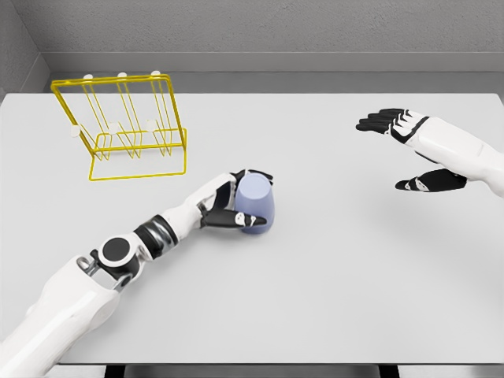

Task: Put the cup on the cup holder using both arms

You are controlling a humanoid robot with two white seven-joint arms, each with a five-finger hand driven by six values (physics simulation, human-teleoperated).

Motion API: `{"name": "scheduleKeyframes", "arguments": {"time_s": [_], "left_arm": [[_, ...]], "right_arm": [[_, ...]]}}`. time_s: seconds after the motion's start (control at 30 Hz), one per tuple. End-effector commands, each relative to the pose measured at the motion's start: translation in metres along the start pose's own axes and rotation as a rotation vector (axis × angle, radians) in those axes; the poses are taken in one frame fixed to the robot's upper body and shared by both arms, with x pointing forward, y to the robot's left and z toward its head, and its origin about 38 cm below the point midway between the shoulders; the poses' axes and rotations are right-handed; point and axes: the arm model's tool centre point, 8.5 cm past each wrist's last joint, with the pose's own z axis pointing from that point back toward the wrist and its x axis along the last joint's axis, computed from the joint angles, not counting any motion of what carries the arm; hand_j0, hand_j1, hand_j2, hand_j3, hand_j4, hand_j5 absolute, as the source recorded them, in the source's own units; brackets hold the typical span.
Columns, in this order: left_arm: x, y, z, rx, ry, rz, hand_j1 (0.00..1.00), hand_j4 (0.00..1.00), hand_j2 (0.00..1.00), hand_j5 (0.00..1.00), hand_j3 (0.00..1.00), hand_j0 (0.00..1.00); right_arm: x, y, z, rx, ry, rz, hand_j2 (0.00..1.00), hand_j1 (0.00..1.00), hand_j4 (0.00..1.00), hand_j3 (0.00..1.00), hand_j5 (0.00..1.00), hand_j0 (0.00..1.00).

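Note:
A pale blue cup point(257, 205) stands on the white table near its middle. My left hand point(236, 201) is wrapped around the cup's left side, thumb in front and fingers behind it. The yellow wire cup holder point(122, 126) with white-tipped pegs stands at the back left, well apart from the cup. My right hand point(405, 150) hovers over the table's right side with fingers spread and thumb hanging low, holding nothing.
The white table point(331, 299) ends at a front edge near the bottom of the view. Grey walls close in behind and at the left.

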Motion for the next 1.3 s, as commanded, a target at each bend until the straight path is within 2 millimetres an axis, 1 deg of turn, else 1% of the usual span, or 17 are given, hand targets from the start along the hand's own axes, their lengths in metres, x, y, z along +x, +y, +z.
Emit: {"name": "scheduleKeyframes", "arguments": {"time_s": [0.0,0.07,0.1,0.23,0.33,0.6,0.7,0.73,0.77,0.83,1.0,1.1,1.27], "left_arm": [[0.005,0.005,0.001,0.014,-0.016,0.005,0.67,0.67,0.67,0.67,0.67,0.67],[0.008,0.009,0.003,0.026,-0.027,0.009,0.67,0.67,0.67,0.67,0.67,0.67],[0.013,0.01,0.004,0.029,-0.044,0.009,0.67,0.67,0.67,0.67,0.67,0.67],[0.027,0.0,0.005,0.004,-0.083,0.006,0.67,0.67,0.67,0.67,0.67,0.67],[0.037,-0.002,0.012,0.011,-0.122,0.009,0.67,0.67,0.67,0.67,0.67,0.67],[0.058,0.014,0.026,0.056,-0.179,-0.01,0.67,0.67,0.67,0.67,0.67,0.67],[0.071,0.023,0.035,0.071,-0.205,-0.03,0.67,0.67,0.67,0.67,0.67,0.67],[0.072,0.024,0.037,0.074,-0.206,-0.032,0.67,0.67,0.67,0.67,0.67,0.67],[0.076,0.027,0.044,0.079,-0.212,-0.04,0.68,0.68,0.68,0.68,0.68,0.68],[0.083,0.025,0.05,0.066,-0.223,-0.048,0.68,0.68,0.68,0.68,0.68,0.68],[0.09,0.041,0.067,0.078,-0.208,-0.078,0.68,0.68,0.68,0.68,0.68,0.68],[0.096,0.047,0.074,0.084,-0.209,-0.091,0.68,0.68,0.68,0.68,0.68,0.68],[0.106,0.066,0.088,0.125,-0.214,-0.11,0.69,0.69,0.69,0.69,0.69,0.69]], "right_arm": [[0.0,-0.001,0.0,-0.005,-0.001,-0.005,1.0,1.0,1.0,1.0,1.0,1.0],[0.0,-0.001,0.0,-0.004,-0.001,-0.006,1.0,1.0,1.0,1.0,1.0,1.0],[0.0,-0.001,0.0,-0.004,-0.001,-0.006,1.0,1.0,1.0,1.0,1.0,1.0],[0.0,-0.001,0.0,-0.004,-0.001,-0.006,1.0,1.0,1.0,1.0,1.0,1.0],[0.0,-0.001,0.0,-0.005,-0.002,-0.004,1.0,1.0,1.0,1.0,1.0,1.0],[0.0,-0.001,0.0,-0.005,-0.002,-0.005,1.0,1.0,1.0,1.0,1.0,1.0],[0.0,-0.001,0.0,-0.005,-0.002,-0.005,1.0,1.0,1.0,1.0,1.0,1.0],[0.0,-0.001,0.0,-0.005,-0.002,-0.005,1.0,1.0,1.0,1.0,1.0,1.0],[0.0,-0.001,0.0,-0.005,-0.002,-0.005,1.0,1.0,1.0,1.0,1.0,1.0],[0.0,-0.001,0.0,-0.005,-0.002,-0.005,1.0,1.0,1.0,1.0,1.0,1.0],[0.0,-0.001,0.0,-0.005,-0.002,-0.005,1.0,1.0,1.0,1.0,1.0,1.0],[0.0,-0.001,0.0,-0.005,-0.002,-0.005,1.0,1.0,1.0,1.0,1.0,1.0],[0.002,-0.001,0.0,-0.005,-0.005,-0.005,1.0,1.0,1.0,1.0,1.0,1.0]]}}
